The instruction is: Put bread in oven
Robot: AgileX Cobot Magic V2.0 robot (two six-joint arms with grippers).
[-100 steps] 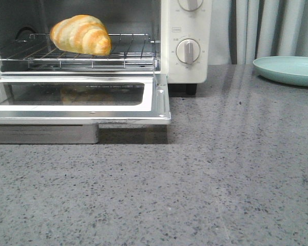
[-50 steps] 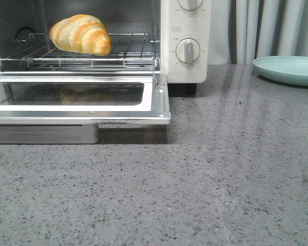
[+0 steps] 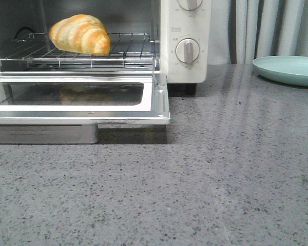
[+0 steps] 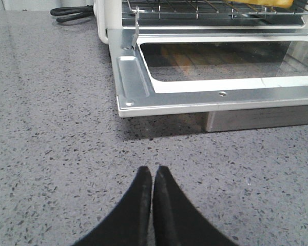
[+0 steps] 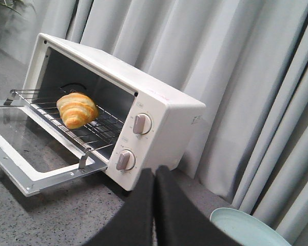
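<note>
Here, the croissant (image 3: 80, 34) rests on the toaster oven's (image 3: 186, 41) wire rack (image 3: 128, 51); left gripper (image 4: 152, 177) and right gripper (image 5: 155, 177) are both pressed together, empty.

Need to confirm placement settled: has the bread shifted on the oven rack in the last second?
No. The bread sits at the same spot on the wire rack, left of the oven dials.

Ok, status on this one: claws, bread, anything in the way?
Left claw shut, empty, low over counter. Right claw shut, empty. Bread on oven rack, door open. Nothing in the way.
</note>
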